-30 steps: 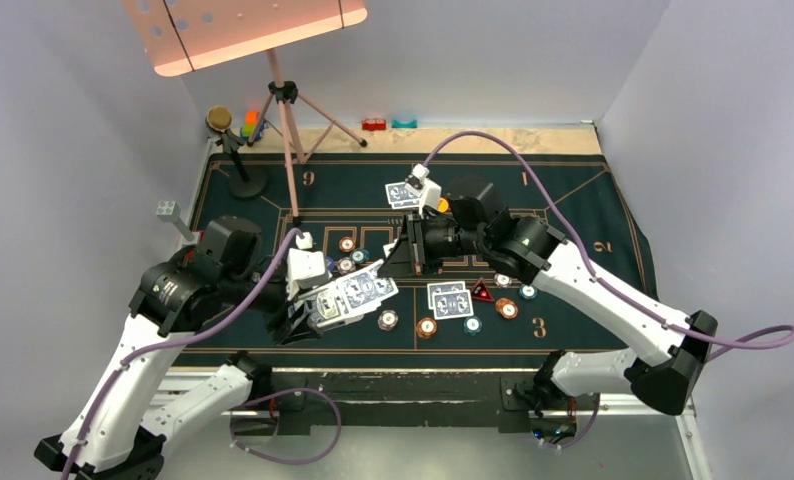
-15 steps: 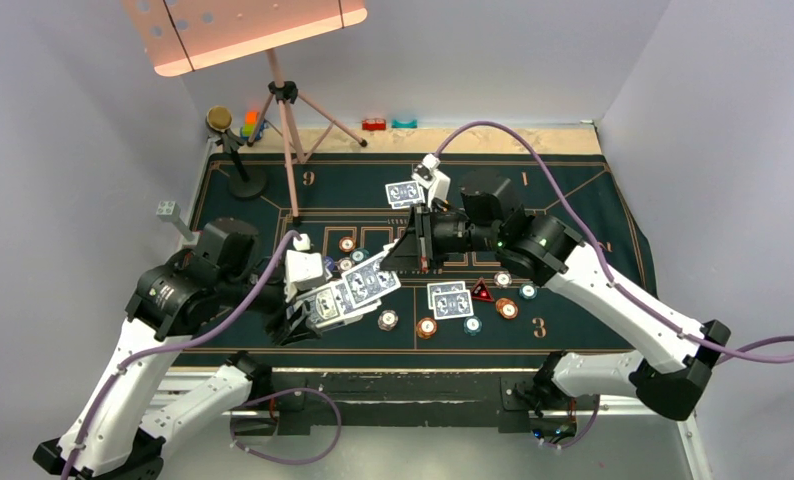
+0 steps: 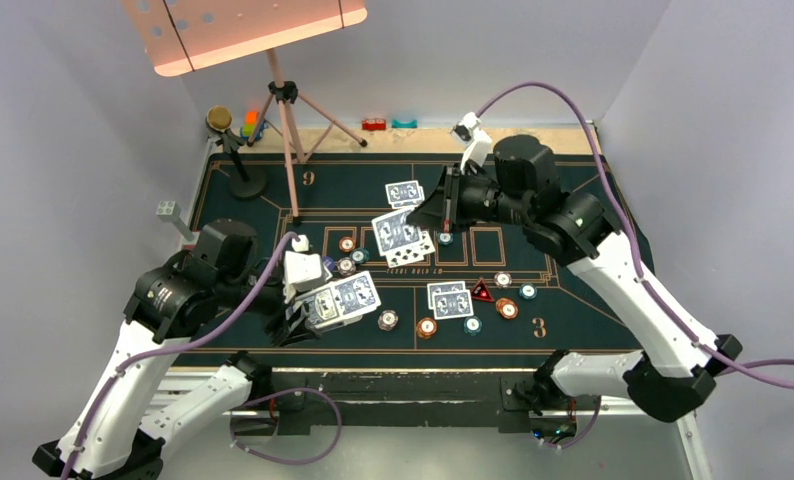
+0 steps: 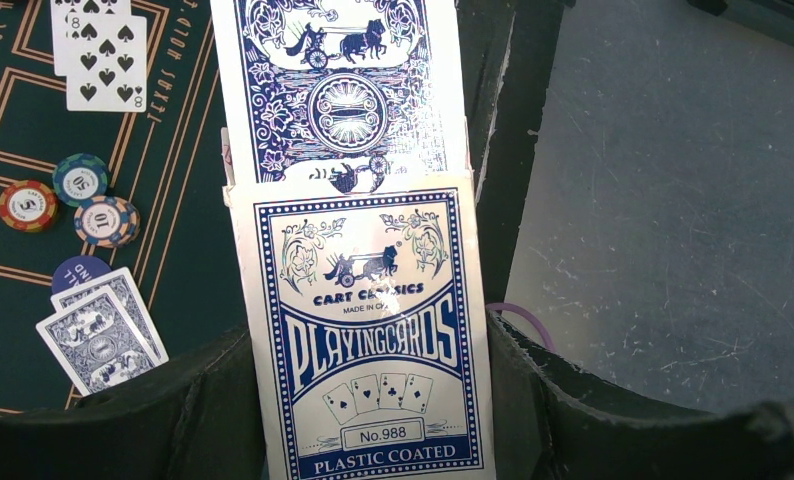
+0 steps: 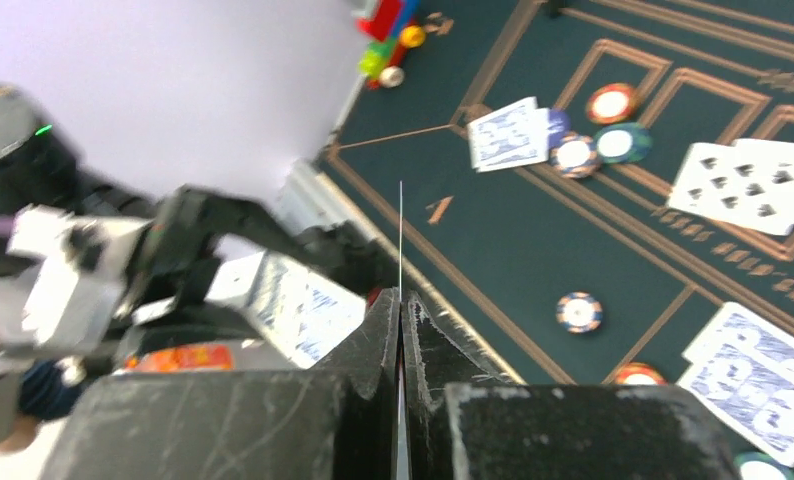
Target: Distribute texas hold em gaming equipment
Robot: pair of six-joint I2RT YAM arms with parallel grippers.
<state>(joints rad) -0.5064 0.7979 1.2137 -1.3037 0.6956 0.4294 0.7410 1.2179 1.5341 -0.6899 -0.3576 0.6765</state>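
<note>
I've got both sides clamped.
My left gripper (image 4: 368, 425) squeezes the glossy plastic-coated deck (image 4: 363, 300); my right gripper (image 5: 401, 330) pinches one thin card (image 5: 401, 235), edge-on, above the green mat (image 5: 533, 240).

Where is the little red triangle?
In the top view, the red triangle lies on the green mat, right of centre, just beside two face-down cards.

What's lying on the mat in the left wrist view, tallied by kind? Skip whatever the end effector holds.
Chips: 3
Blue disc: 1
Face-down cards: 2
Face-up cards: 2 (the upper one is cut off by the frame edge)
Total: 8
</note>
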